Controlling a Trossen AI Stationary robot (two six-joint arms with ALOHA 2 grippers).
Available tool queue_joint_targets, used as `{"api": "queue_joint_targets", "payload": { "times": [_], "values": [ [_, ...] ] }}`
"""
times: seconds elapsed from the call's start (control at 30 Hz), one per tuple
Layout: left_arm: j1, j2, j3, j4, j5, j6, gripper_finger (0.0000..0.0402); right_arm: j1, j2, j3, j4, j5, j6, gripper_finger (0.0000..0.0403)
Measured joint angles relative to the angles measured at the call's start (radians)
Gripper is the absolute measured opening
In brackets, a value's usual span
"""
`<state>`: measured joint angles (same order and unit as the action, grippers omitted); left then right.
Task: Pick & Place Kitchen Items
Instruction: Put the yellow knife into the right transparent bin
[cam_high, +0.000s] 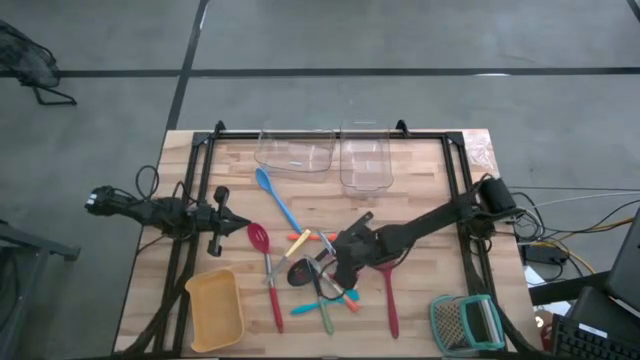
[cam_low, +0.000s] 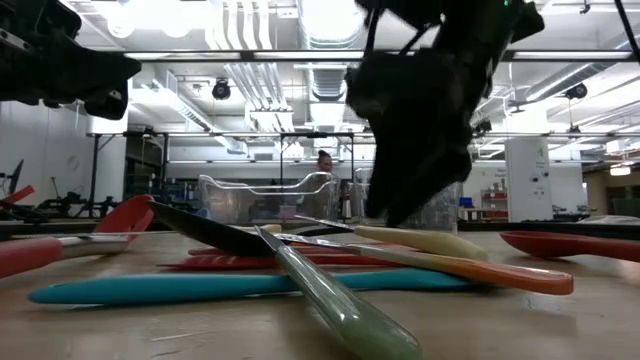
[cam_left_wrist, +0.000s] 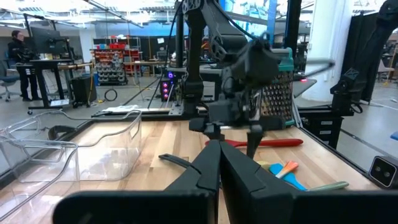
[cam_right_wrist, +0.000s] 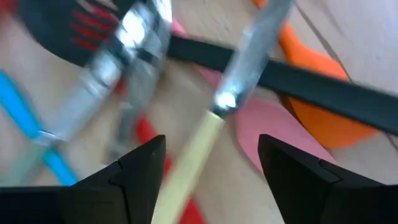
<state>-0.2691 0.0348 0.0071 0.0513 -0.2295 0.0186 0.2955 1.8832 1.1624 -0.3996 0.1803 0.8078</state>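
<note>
The wooden table (cam_high: 420, 180) carries the utensil pile (cam_high: 318, 275) at centre, toward 6 o'clock. The right gripper (cam_high: 335, 270) hangs over that pile, fingers (cam_right_wrist: 140, 165) spread astride a yellow-handled knife (cam_right_wrist: 202, 140), holding nothing. The left gripper (cam_high: 222, 222) waits at 9 o'clock, fingers pressed together.

left gripper (cam_left_wrist: 219, 163): fingers together, above table | right gripper (cam_left_wrist: 235, 124): over utensils | red spoon (cam_left_wrist: 268, 142) behind it | tub (cam_left_wrist: 81, 149) | grater (cam_left_wrist: 280, 93)
</note>
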Motion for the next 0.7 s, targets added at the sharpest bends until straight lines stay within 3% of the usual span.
{"api": "queue_joint_targets", "payload": {
  "times": [0.33, 0.7],
  "values": [
    [0.0, 0.002, 0.0, 0.0, 0.0, 0.0, 0.0012, 0.0, 0.076, 0.046, 0.001, -0.001, 0.0, 0.0234],
    [0.0, 0.002, 0.0, 0.0, 0.0, 0.0, 0.0012, -0.001, 0.072, 0.039, -0.007, 0.001, -0.003, 0.0153]
  ]
}}
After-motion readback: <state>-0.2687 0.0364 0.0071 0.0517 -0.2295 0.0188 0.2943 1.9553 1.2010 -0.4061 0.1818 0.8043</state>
